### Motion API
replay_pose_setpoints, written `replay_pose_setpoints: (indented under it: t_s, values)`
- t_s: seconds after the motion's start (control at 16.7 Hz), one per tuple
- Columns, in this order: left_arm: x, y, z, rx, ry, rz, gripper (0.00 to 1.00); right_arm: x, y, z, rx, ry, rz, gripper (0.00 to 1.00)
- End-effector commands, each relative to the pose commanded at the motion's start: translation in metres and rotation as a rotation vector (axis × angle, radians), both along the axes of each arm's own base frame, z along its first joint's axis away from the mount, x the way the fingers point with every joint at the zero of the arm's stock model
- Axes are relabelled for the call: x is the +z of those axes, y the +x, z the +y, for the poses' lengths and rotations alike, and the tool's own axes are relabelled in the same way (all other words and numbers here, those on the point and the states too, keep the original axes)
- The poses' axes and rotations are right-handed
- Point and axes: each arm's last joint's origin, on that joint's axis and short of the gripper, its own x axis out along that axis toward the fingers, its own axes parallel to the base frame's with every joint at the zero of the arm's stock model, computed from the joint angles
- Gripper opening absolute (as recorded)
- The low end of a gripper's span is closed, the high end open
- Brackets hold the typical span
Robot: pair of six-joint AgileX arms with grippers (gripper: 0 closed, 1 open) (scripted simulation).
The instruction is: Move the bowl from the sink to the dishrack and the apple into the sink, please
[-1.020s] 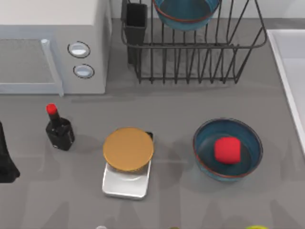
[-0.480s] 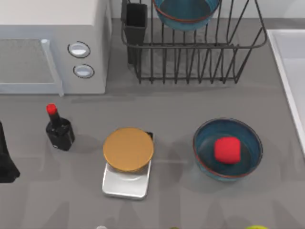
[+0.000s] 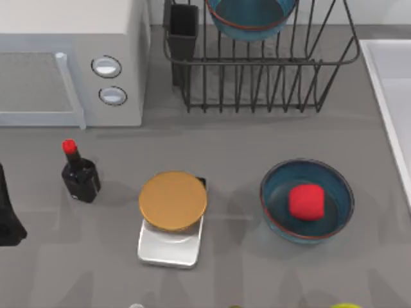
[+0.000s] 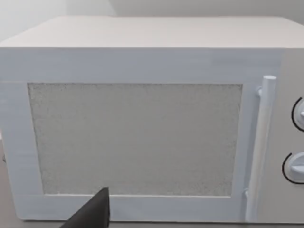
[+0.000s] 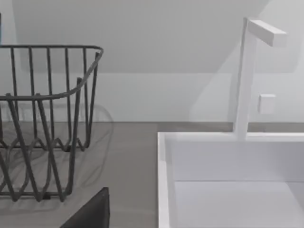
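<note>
One deep-blue bowl [image 3: 252, 18] with a reddish rim sits in the black wire dishrack [image 3: 257, 83] at the back. A second, matching bowl [image 3: 277, 200] stands on the grey counter at the front right, with the red apple [image 3: 306, 201] lying inside it. The pale sink [image 3: 393, 83] runs along the right edge, and the part of it that shows holds nothing. The right wrist view faces the sink [image 5: 164, 185] and the dishrack's end [image 5: 42, 118]. My left arm [image 3: 8, 215] is parked at the left edge. A dark piece of each gripper shows low in its wrist view [image 4: 92, 213] [image 5: 92, 211].
A white microwave [image 3: 64, 58] fills the back left and faces the left wrist camera [image 4: 142, 137]. A black bottle with a red cap [image 3: 79, 173] and a scale with an orange plate [image 3: 172, 215] stand at the front. A white faucet [image 5: 244, 76] rises behind the sink.
</note>
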Motion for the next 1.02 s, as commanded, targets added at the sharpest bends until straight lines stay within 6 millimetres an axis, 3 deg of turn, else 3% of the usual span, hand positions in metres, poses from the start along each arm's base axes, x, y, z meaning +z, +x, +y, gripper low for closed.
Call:
replay_pose_setpoints:
  t_s: [0.72, 1.02]
  values:
    - [0.0, 0.0, 0.0, 0.0, 0.0, 0.0, 1.0, 0.001, 0.0, 0.0, 0.002, 0.003, 0.008, 1.0]
    - [0.0, 0.0, 0.0, 0.0, 0.0, 0.0, 1.0, 0.029, 0.006, 0.006, 0.049, 0.054, 0.169, 1.0]
